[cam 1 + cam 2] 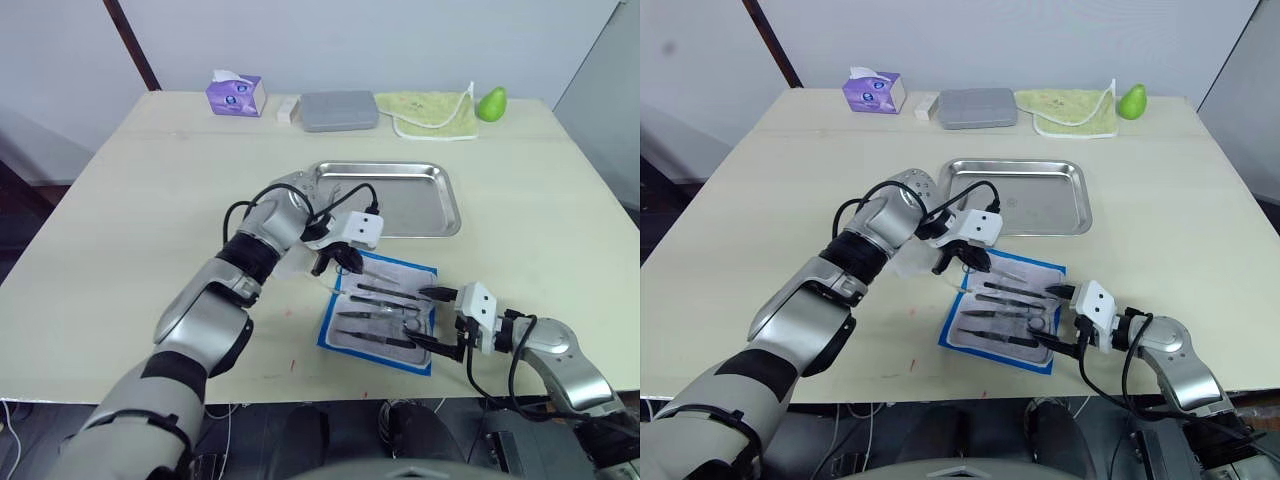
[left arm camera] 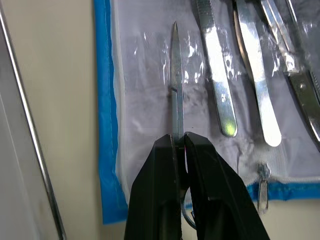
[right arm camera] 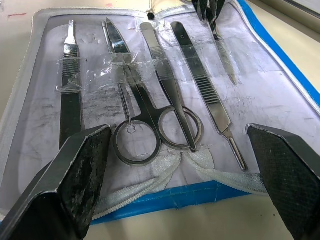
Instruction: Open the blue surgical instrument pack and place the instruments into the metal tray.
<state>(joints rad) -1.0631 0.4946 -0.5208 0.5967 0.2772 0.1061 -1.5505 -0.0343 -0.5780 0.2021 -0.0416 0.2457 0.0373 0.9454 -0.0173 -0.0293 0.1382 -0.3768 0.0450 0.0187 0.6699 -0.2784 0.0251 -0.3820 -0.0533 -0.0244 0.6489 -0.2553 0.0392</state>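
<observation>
Clamped between the black fingers of the left gripper (image 2: 180, 150) is one slim metal tool (image 2: 176, 85), held at the far-left corner of the opened blue pack (image 1: 326, 338), on the side nearest the tray. The pack is spread flat on the table (image 1: 140, 200), pale lining up, near the front edge. Six tools can be counted on the lining in the right wrist view: a flat-handled blade (image 3: 70, 95), a thin hooked probe, a pair of scissors (image 3: 145, 115), a plain forceps (image 3: 167, 90), a ribbed-handled one (image 3: 205, 85), and the pinched one at the far end. Clear tape is seen across the first four. Just behind the pack the metal tray (image 1: 440, 215) is set, one tray, with a metal tool lying in it. At the pack's right edge the right gripper (image 1: 437, 318) is held with its two fingers spread wide, touching nothing. Along the back of the table are lined up one purple tissue box (image 1: 236, 94), one grey case (image 1: 338, 110), one yellow cloth (image 1: 425, 110) and one green pear (image 1: 491, 102).
</observation>
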